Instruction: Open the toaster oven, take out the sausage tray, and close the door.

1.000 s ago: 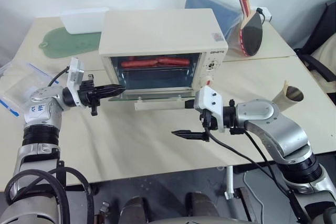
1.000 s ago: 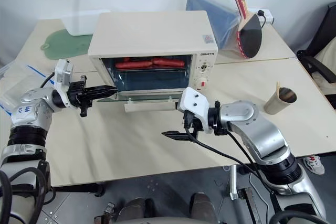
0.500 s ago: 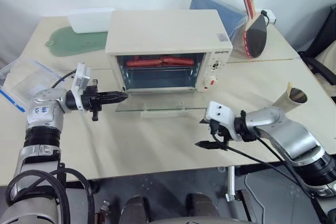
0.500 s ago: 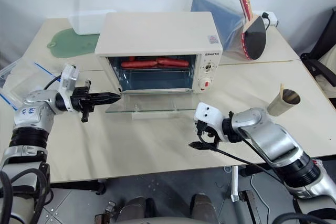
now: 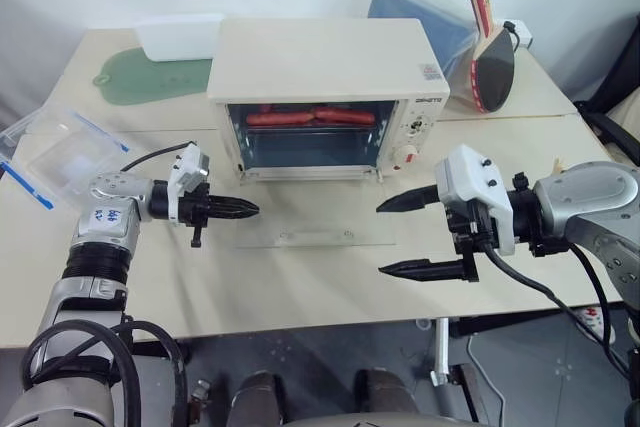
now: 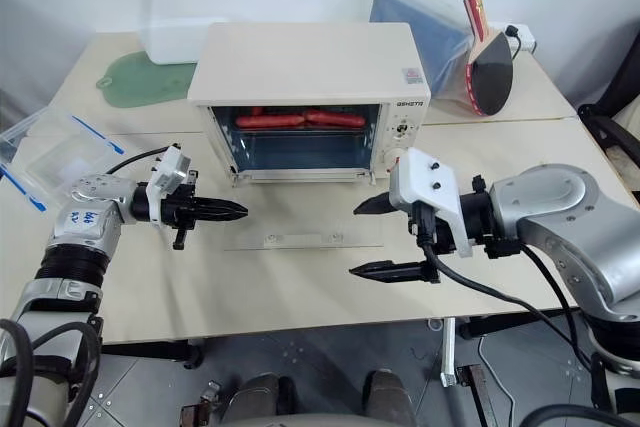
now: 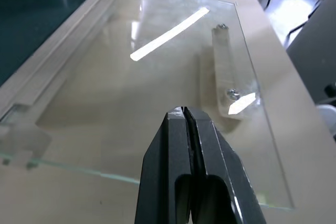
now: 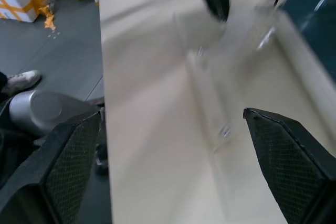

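Observation:
The cream toaster oven stands mid-table with its glass door swung down flat in front of it, the bar handle at its near edge. Inside, red sausages lie on the sausage tray, of which little else shows. My left gripper is shut with nothing in it, its tip over the door's left edge; the left wrist view has its fingers above the glass. My right gripper hangs open by the door's right end, above the table.
A clear blue-edged plastic container lies at the far left. A green mat and a white tub sit behind the oven's left. A blue bag and a red paddle stand at the back right.
The door has swung further down, to lie flat. My left gripper sank with it, still shut. My right gripper rose from near the door's handle, still open. The camera also shifted.

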Available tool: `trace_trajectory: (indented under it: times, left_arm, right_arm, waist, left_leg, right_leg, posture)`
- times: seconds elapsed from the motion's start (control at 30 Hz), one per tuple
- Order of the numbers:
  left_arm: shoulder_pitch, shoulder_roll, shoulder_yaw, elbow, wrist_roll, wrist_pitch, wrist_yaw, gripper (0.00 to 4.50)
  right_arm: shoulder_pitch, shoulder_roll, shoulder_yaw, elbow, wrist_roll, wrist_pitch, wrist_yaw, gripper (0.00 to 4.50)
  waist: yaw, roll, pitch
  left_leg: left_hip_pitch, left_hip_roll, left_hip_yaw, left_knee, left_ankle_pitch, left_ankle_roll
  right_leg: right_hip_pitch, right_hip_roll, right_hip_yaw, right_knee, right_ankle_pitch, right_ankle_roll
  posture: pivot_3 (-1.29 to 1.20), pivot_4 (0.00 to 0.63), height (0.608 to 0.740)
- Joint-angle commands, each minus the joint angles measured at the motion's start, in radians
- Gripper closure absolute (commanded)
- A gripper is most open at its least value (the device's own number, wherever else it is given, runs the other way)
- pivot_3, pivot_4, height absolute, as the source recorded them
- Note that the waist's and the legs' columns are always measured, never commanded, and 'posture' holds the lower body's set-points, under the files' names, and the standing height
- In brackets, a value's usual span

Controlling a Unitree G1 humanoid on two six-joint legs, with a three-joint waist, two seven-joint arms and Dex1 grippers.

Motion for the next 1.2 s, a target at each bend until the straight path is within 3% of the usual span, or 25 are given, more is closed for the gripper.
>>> trace_trajectory:
  times: [0.03, 0.3, 0.57, 0.9, 1.2]
  left_arm:
    - [0.024, 0.004, -0.029, -0.017, 0.024, -0.047, -0.054, 4.48]
    - [0.083, 0.001, -0.029, -0.035, 0.06, -0.189, 0.028, 4.48]
    - [0.304, -0.057, 0.2, -0.406, -0.191, 0.048, 0.258, 4.48]
    - [0.516, -0.212, 0.387, -0.746, -0.343, 0.132, 0.618, 4.48]
    - [0.679, -0.224, 0.434, -0.909, -0.436, 0.194, 0.693, 4.48]
  right_arm:
    - [-0.11, 0.056, 0.107, 0.054, -0.132, -0.041, -0.115, 0.0]
    - [-0.233, 0.265, 0.35, 0.214, -0.461, -0.197, -0.327, 0.0]
    - [-0.331, 0.433, 0.463, 0.445, -0.739, -0.3, -0.512, 0.0]
    - [-0.404, 0.543, 0.559, 0.699, -0.96, -0.451, -0.541, 0.0]
    - [-0.412, 0.623, 0.565, 0.843, -1.058, -0.571, -0.547, 0.0]
  waist:
    - [-0.003, 0.0, 0.0]
    - [-0.008, 0.0, 0.0]
    - [-0.033, 0.0, 0.0]
    - [-0.06, 0.0, 0.0]
    - [-0.076, 0.001, 0.0]
  left_leg:
    - [0.0, 0.0, 0.0, 0.0, 0.0, 0.0]
    - [0.0, 0.0, 0.002, 0.0, 0.0, 0.0]
    - [0.0, 0.0, 0.002, 0.0, 0.0, 0.0]
    - [0.0, 0.0, 0.0, -0.001, 0.0, 0.0]
    - [0.001, 0.0, -0.001, -0.003, 0.0, 0.0]
  right_leg:
    - [0.0, 0.0, 0.0, 0.0, 0.0, 0.0]
    - [-0.002, -0.001, 0.0, 0.002, 0.0, 0.0]
    - [-0.003, -0.003, -0.003, 0.005, 0.0, 0.0]
    - [-0.003, -0.003, -0.004, 0.007, 0.0, 0.0]
    - [-0.003, -0.003, -0.004, 0.007, 0.0, 0.0]
  posture:
    - [0.0, 0.15, 0.74]
    - [0.0, 0.15, 0.74]
    - [0.0, 0.15, 0.74]
    - [0.0, 0.15, 0.74]
    - [0.0, 0.15, 0.74]
